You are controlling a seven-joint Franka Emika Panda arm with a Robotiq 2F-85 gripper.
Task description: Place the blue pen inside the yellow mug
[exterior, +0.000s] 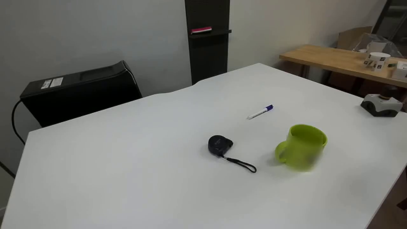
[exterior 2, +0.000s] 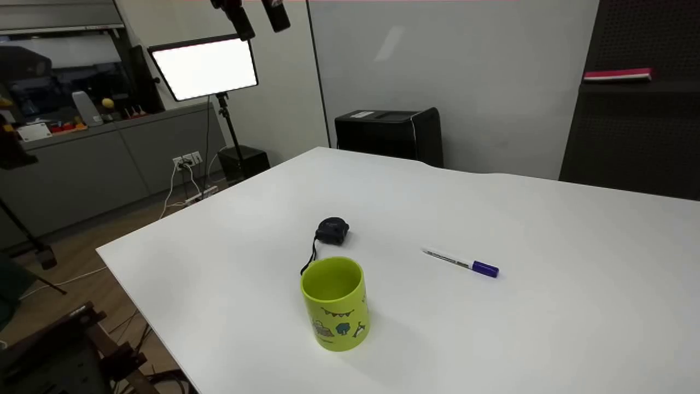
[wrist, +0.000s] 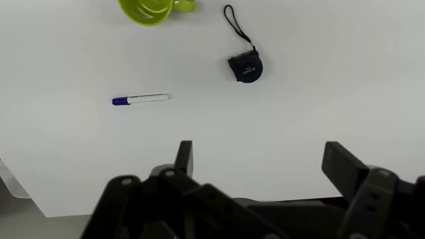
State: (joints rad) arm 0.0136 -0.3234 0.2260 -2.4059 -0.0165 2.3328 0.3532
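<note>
Wrist view: my fingers (wrist: 345, 167) stand wide apart, nothing between them, well above the bench (wrist: 262, 126). The blue pen (wrist: 146, 98) lies flat on it, set in from the wavy edge and nearly parallel to that edge and to my closing line. Coming down without a turn, I would likely miss the thin barrel; closing too high could let it roll, too low could jam me against the bench. The tape measure (wrist: 247, 68) looks far enough off to stay clear. Beyond, toward the opposite edge, the yellow mug (exterior 2: 334, 306) stands upright; the pen carried crosswise could catch its rim and tip it. The bench is plain white. Past its wavy edge, near a corner, sits a black box (exterior 2: 383, 135); in an exterior view, a lit panel (exterior 2: 205, 68) glares.
</note>
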